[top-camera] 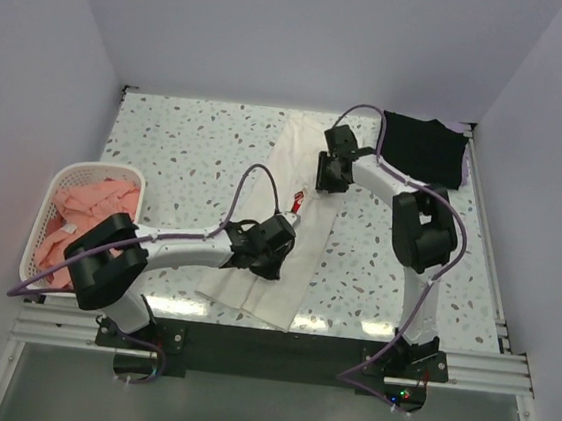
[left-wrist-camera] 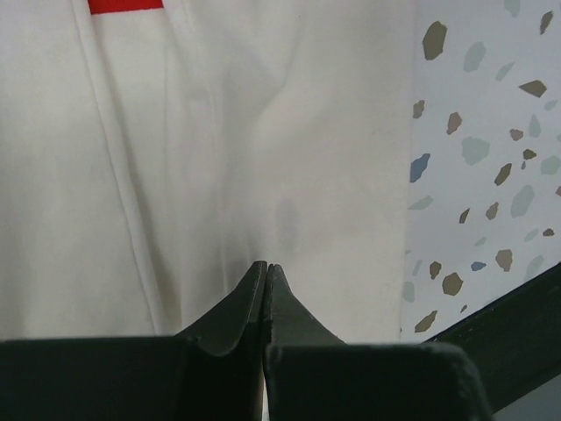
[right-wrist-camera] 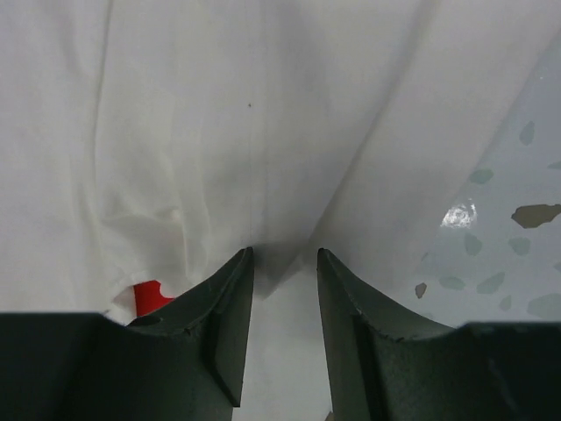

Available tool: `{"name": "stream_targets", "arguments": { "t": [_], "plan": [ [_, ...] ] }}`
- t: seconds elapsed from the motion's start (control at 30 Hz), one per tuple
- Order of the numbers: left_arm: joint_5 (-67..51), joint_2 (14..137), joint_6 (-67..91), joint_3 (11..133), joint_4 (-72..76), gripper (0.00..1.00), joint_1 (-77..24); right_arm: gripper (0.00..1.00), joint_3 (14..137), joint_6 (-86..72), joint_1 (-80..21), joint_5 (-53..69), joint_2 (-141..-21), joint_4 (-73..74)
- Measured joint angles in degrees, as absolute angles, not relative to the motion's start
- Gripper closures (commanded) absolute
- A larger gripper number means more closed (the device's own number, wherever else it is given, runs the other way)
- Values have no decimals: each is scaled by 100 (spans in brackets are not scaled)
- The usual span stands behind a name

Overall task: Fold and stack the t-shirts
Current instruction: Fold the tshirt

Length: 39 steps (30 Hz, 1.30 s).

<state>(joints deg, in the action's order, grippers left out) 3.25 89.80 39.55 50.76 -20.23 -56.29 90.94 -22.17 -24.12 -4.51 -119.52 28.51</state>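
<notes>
The white t-shirt lies folded into a long strip down the middle of the table, a bit of its red print showing. My left gripper is shut, its tips down on the strip's near part, with no cloth visible between them. My right gripper is open over the far part, a fold of cloth reaching between its fingertips. The black t-shirt lies folded at the back right. Salmon-pink t-shirts sit in the basket.
The white lattice basket stands at the left edge. The speckled table is walled on three sides. A dark rail runs along the near edge, close to the shirt's near end.
</notes>
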Motion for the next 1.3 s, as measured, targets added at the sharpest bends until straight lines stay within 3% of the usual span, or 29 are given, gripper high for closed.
{"name": "stream_targets", "arguments": {
  "t": [0.3, 0.43, 0.57, 0.7, 0.87, 1.03, 1.3],
  "plan": [
    [141, 9511, 4167, 5081, -1592, 100, -5638, 63, 9909, -2237, -2421, -386, -12755, 2904],
    [19, 9961, 4292, 5502, -1365, 100, -5594, 60, 10781, -2126, -2403, -390, -13303, 3037],
    [-158, 10460, 4403, 6018, -1120, 100, -5457, 50, 11861, -1911, -2399, -351, -13935, 3221],
    [-283, 10687, 4431, 6329, -1127, 87, -5317, 34, 12532, -1691, -2390, -318, -14298, 3350],
    [-325, 10560, 4370, 6453, -1175, 77, -5207, 28, 12626, -1594, -2342, -255, -14267, 3535],
    [-333, 9887, 4324, 6386, -1317, 75, -5059, 28, 11828, -1754, -2215, -152, -13478, 3524],
    [-259, 8624, 4348, 5680, -1282, 75, -3610, 30, 8687, -2320, -2231, -25, -10357, 2692]
  ]
}}
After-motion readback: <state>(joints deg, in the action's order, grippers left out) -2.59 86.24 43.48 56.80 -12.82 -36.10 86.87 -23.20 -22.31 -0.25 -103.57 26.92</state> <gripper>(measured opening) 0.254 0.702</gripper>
